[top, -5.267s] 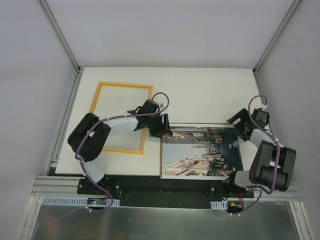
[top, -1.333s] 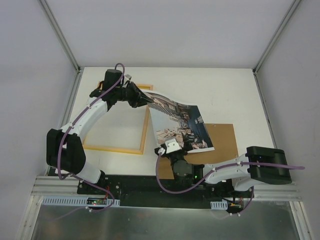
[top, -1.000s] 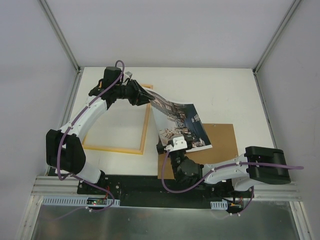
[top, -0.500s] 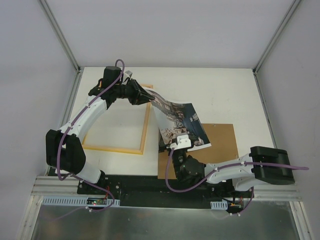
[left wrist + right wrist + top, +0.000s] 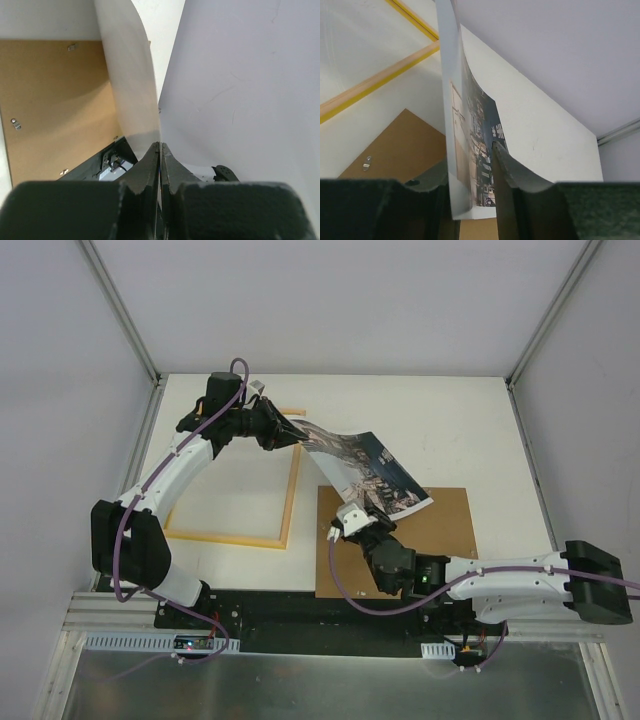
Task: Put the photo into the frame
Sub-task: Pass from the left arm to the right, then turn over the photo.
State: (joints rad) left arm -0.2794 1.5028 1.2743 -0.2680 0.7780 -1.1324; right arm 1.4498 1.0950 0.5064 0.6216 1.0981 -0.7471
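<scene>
Over the white table (image 5: 450, 420), your left gripper (image 5: 160, 147) is pinched tight on the photo (image 5: 375, 475), holding it aloft beside the frame (image 5: 225, 538), while your right gripper (image 5: 469, 165) straddles its lower edge with its bite impossible to tell, so nothing is seated yet.

Overhead looks down; wrist views close, both on photo (image 5: 472, 150).
</scene>
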